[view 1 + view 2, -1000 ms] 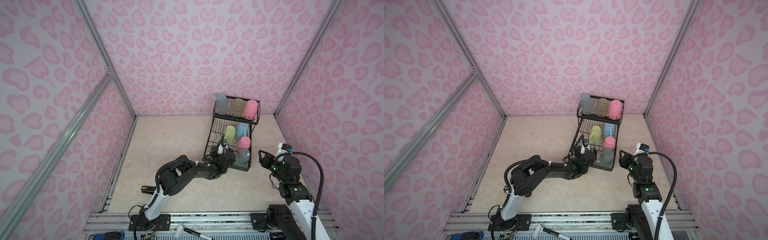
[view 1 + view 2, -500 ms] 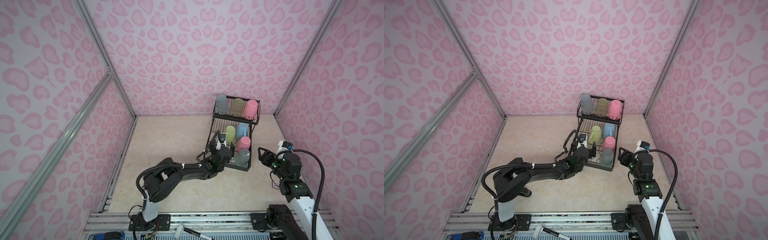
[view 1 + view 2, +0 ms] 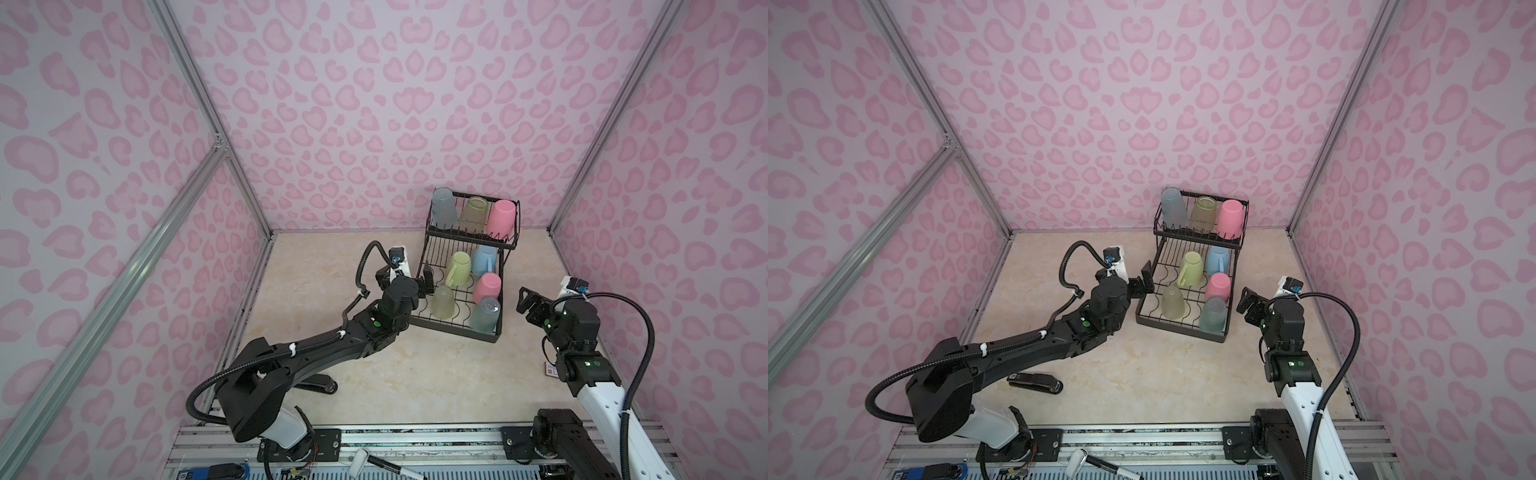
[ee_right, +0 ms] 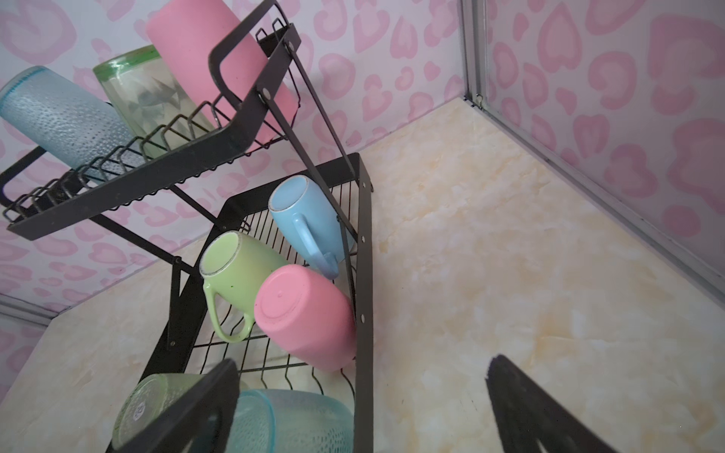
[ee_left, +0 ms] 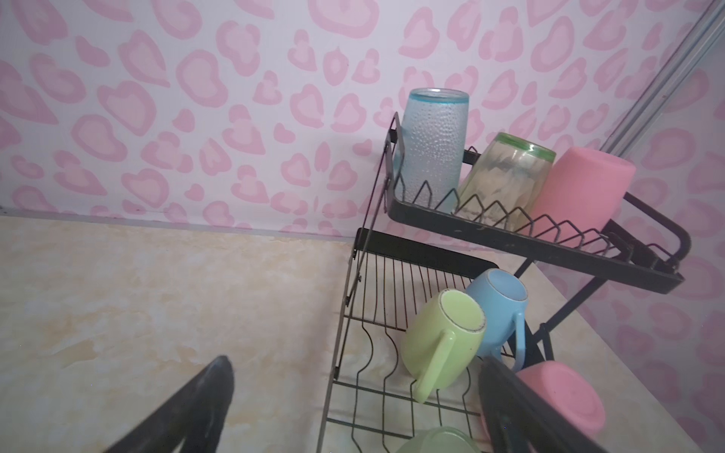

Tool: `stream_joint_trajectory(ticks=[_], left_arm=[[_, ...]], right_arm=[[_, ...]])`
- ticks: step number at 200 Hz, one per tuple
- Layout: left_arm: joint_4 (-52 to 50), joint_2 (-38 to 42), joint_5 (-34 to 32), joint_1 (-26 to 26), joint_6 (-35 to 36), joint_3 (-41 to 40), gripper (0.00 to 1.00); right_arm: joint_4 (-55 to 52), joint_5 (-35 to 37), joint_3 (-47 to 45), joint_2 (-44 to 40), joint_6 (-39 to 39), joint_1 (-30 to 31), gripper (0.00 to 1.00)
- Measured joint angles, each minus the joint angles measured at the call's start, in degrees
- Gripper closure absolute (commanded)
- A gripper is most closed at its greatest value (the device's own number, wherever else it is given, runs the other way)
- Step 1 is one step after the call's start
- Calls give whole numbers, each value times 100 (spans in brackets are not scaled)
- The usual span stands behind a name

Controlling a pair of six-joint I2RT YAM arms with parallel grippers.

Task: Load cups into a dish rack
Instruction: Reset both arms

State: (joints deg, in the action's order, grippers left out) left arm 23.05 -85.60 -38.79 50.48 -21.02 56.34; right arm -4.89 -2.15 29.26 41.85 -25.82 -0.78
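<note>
All eight cups point(image 3: 487, 286) sit in the dish rack point(image 3: 453, 331) near the far edge of the bench point(image 3: 332, 266). The left gripper point(image 3: 424, 282) and right gripper point(image 3: 528, 306) are both spread apart and empty. The left one hangs right by the rack; a bump could tip the yellowish cup point(image 3: 442, 301).

Left claw point(image 5: 355, 362) and right claw point(image 4: 364, 361) both wide open, empty.

High over the near edge, we look steeply down on the whole table point(image 3: 415, 374) in both top views. Up close, our wrist cameras face the shared dish rack point(image 5: 529, 244) from opposite sides.
</note>
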Motion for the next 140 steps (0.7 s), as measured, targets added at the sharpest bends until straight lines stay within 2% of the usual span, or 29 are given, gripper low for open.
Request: stream_joint_trajectory(ticks=[38,68,104,140], left_arm=[[-804,782,-79,-651,-48,-136,2],[-1394,1469,-109,-1392,17,-278,3],[-2009,2262,-39,-2730,-17,-610,3],[-2352,2509,463,-4183,-573,-944,3]], right_arm=[[553,372,-188,247,140,0,2],[1202,660,-313,597,297,2,2],[2035,1082,-577,1250,590,2,2],[2872,1526,-772,1899,957,7,2]])
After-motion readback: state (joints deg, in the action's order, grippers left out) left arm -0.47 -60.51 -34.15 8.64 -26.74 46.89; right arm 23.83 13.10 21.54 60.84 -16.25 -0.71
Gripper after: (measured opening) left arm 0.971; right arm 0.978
